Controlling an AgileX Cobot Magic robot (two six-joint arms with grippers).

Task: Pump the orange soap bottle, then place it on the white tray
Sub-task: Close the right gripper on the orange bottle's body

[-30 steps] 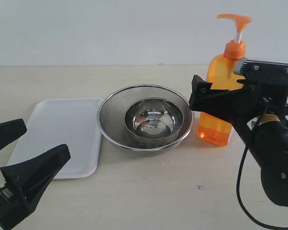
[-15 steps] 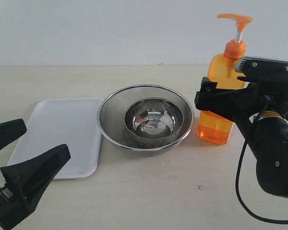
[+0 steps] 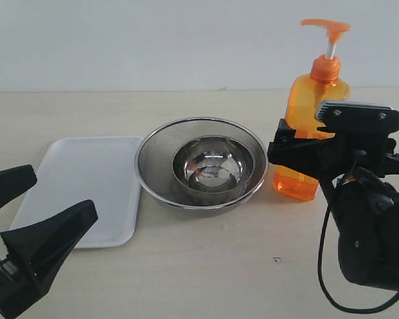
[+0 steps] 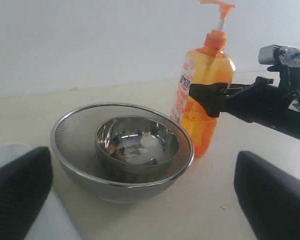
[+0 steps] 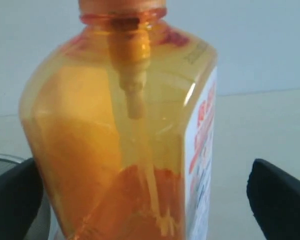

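Tall translucent orange soap bottle (image 3: 314, 93) with pump head, standing on table beside round metal mesh strainer (image 3: 153, 166), well apart from flat white tray (image 3: 86, 193); right end effector (image 3: 296, 149) spread around bottle body, unclamped, likely for steadying; left end effector (image 3: 64, 189) spread near tray.

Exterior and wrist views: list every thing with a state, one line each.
orange soap bottle: upright on the table, partly full, pump up
white tray: flat on the table, bottle not on it
mesh strainer: upright, holding the bowl
steel bowl: upright, nested inside the strainer
left hand: open, holding nothing
right hand: open, fingers either side of the bottle
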